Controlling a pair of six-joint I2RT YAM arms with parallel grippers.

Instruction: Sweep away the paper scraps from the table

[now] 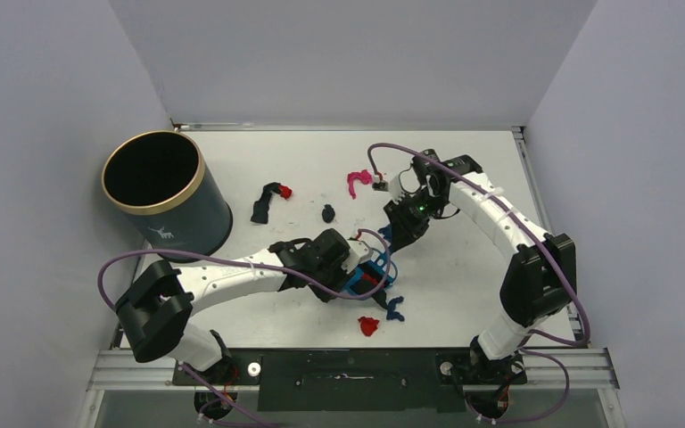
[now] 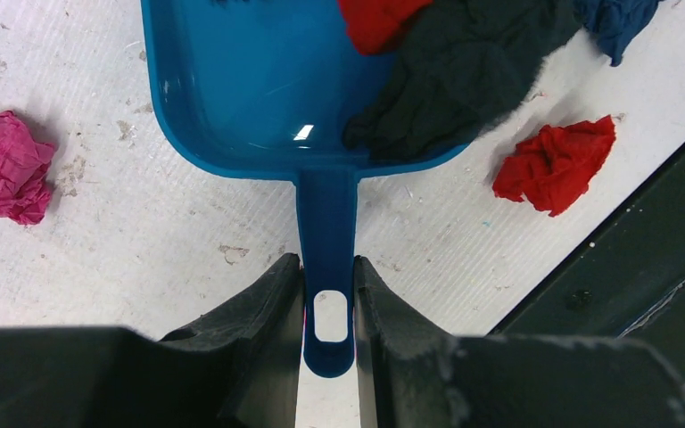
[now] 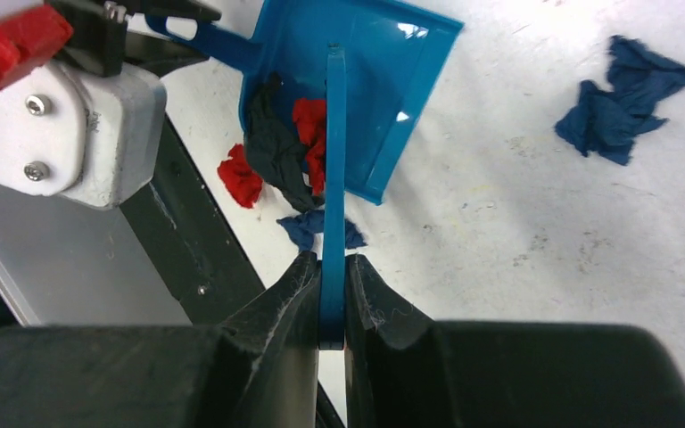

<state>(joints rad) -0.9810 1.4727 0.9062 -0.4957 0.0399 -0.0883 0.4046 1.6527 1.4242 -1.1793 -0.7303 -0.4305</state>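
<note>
My left gripper (image 2: 328,263) is shut on the handle of the blue dustpan (image 2: 259,80), which lies flat on the white table (image 1: 464,267). The pan holds a red scrap (image 2: 379,18) and a black scrap (image 2: 455,76). Another red scrap (image 2: 557,160) and a dark blue scrap (image 2: 620,22) lie just beside the pan, and a magenta scrap (image 2: 4,165) lies to its left. My right gripper (image 3: 330,259) is shut on the thin blue brush (image 3: 332,160), held above the pan (image 3: 383,80). A dark blue scrap (image 3: 624,102) lies apart on the table.
A dark round bin (image 1: 165,187) with a gold rim stands at the table's far left. A black scrap (image 1: 263,203), a red scrap (image 1: 285,191), a dark scrap (image 1: 327,213) and a magenta scrap (image 1: 357,183) lie mid-table. The black metal front rail (image 1: 348,366) runs near the pan.
</note>
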